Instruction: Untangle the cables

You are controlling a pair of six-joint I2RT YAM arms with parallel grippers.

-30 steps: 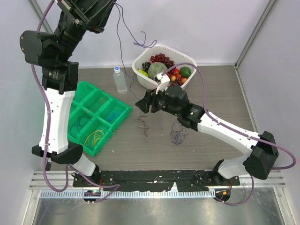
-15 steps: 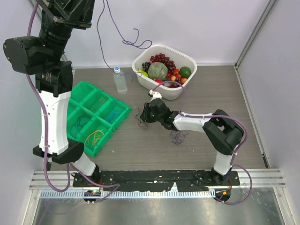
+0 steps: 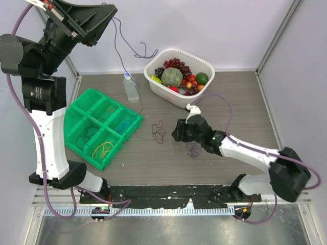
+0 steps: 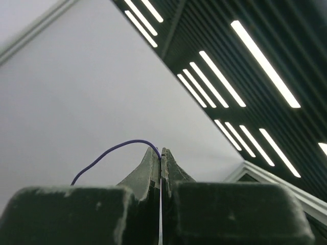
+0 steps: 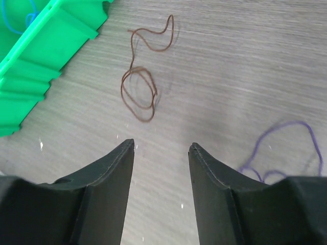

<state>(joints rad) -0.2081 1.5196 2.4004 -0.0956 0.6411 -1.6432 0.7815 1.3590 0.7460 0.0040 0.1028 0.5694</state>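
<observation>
Since 0.5 s ago the R gripper (image 3: 177, 131) has been drawn back to the right, off the brown cable (image 3: 159, 131). The R arm is now stretched low across the table (image 3: 245, 107) rather than folded at the elbow. The L gripper (image 3: 111, 11) has been tipped further over at top left, w/ the long purple cable (image 3: 119, 47) carried along.

L gripper (image 4: 161, 155): fingers are seen pressed together in the L wrist view. The long purple cable (image 4: 110, 151) is pinched at the tips and arcs off to the left. From above, that cable is seen hanging from the raised gripper and kinked into a small squiggle in mid-air. It is then trailed down past the bottle (image 3: 131, 88) to the table, just beside the green tray (image 3: 84, 99).

R gripper (image 5: 161, 145): fingers are spread and nothing is held. The brown cable (image 5: 138, 76) is left loose on the table ahead of the gap, clear of both tips and near the tray's edge (image 5: 51, 46). The short purple cable (image 3: 193, 149) is laid by the R wrist, apart from the brown one, and is seen at the right of the wrist view (image 5: 288, 122).

In the tray, the yellow cable (image 3: 103, 149) is seen in a near compartment and the blue cable (image 3: 122, 126) in one on the right side. A white basket (image 3: 176, 98) of fruit is set at the rear.
</observation>
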